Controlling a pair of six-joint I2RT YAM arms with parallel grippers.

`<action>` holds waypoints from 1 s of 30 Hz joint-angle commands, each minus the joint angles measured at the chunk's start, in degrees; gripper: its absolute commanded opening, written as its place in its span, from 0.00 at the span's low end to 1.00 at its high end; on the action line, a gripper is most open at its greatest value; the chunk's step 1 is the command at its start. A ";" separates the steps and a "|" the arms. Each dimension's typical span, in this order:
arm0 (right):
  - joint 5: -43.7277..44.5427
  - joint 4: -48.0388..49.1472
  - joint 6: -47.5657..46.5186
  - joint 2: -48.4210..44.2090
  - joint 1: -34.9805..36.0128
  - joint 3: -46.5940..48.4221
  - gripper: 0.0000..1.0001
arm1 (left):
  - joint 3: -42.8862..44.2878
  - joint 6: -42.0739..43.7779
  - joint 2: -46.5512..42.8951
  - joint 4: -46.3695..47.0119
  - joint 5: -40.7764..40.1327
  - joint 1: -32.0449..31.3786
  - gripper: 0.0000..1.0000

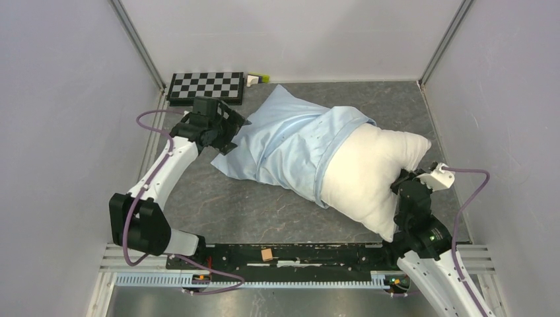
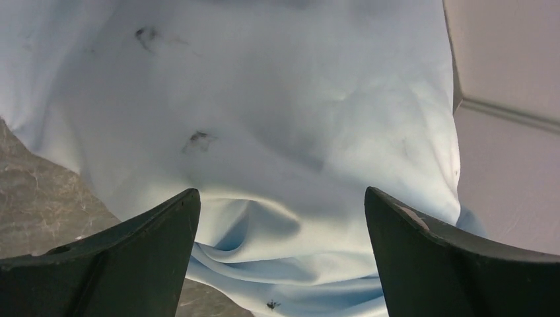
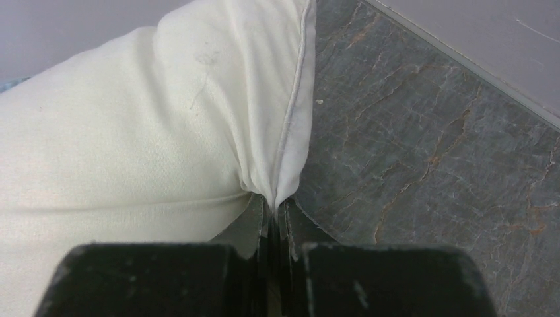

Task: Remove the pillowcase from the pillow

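- Top external view showed the pillow (image 1: pixel 373 175) lying across the worktop (image 1: pixel 264 208). Its right half was bare and its left half sat inside the pillowcase (image 1: pixel 290 142), whose open hem crossed the cushion's middle.
- The right claw (image 3: pixel 274 221) was clamped on the seamed edge of the pillow's bare end. That looked a sound anchor, and I judged it should hold firm while the cloth was drawn away.
- The left claw (image 2: pixel 280 193) was spread wide at the far-left end of the pillowcase, with loose blue folds lying between its tips but nothing pinched.
- The step in hand looked like taking that grip. It would call for closing on cloth alone, deep enough into the folds not to slip on the shiny fabric.
- The pull would best run leftward along the pillow's length, away from the right claw, so the hem slid off rather than bunching.
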 commanded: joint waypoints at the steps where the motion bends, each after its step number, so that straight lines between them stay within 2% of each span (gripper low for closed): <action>1: 0.33 5.28 -0.50 -0.31 -0.17 0.48 0.00 | -0.36 -14.57 -0.34 -3.37 -7.74 -1.09 1.00; 10: 0.02 5.44 -0.09 0.11 -0.10 0.22 0.00 | 3.60 -18.68 6.64 -5.34 -6.71 -3.68 0.98; 12: 0.02 5.35 -0.08 0.06 -0.20 0.33 0.00 | 4.53 -18.07 8.01 -5.30 -6.44 -3.69 0.80; 13: 0.17 5.27 -0.20 0.01 -0.20 0.31 0.00 | 4.63 -17.75 8.23 -4.99 -6.96 -3.69 0.63; 14: 0.34 5.10 -0.32 -0.06 -0.15 0.37 0.00 | 4.47 -17.15 7.92 -4.02 -7.66 -3.69 0.29; 15: 0.73 4.96 -0.60 -0.16 -0.13 0.40 0.00 | 4.37 -16.55 7.52 -3.33 -8.59 -3.64 0.07; 16: 1.23 4.76 -0.73 -0.24 -0.20 0.49 0.00 | 4.50 -16.26 7.00 -3.60 -10.33 -3.52 0.03; 19: 3.13 3.76 -1.70 -0.75 -0.15 1.03 0.00 | 5.07 -14.51 4.84 -5.40 -13.99 -1.00 0.02; 25: 8.60 1.82 -4.34 -2.43 -0.12 1.92 0.00 | 5.20 -6.96 1.65 -8.38 -11.81 11.91 0.02; 30: 13.64 -0.39 -5.01 -1.36 -0.19 3.78 0.00 | 7.32 -1.75 -0.44 -14.05 -22.52 19.25 0.02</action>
